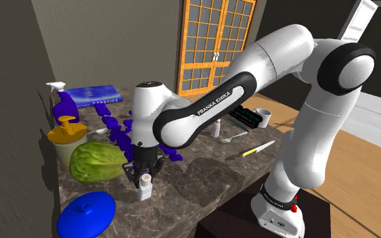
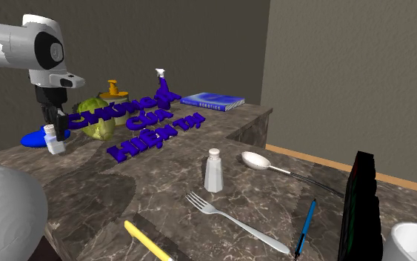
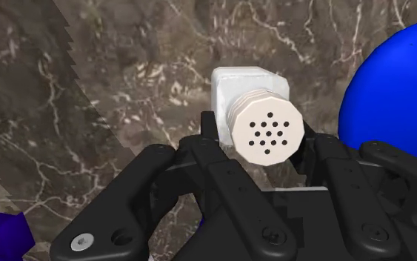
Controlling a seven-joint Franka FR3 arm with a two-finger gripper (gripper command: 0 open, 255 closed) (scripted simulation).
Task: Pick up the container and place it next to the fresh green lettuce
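The container is a small white shaker with a round perforated cap. It stands upright, with its base at or just above the marble counter, a little in front of the green lettuce. My black gripper comes straight down on it, shut on the shaker. One finger presses each side of the cap. A round blue lid lies close beside the shaker, in front of the lettuce.
A yellow-lidded jar, a blue spray bottle and a blue book stand behind the lettuce. Blue 3D letters lie mid-counter. Farther along are a second shaker, a fork, a spoon, a pen and a mug.
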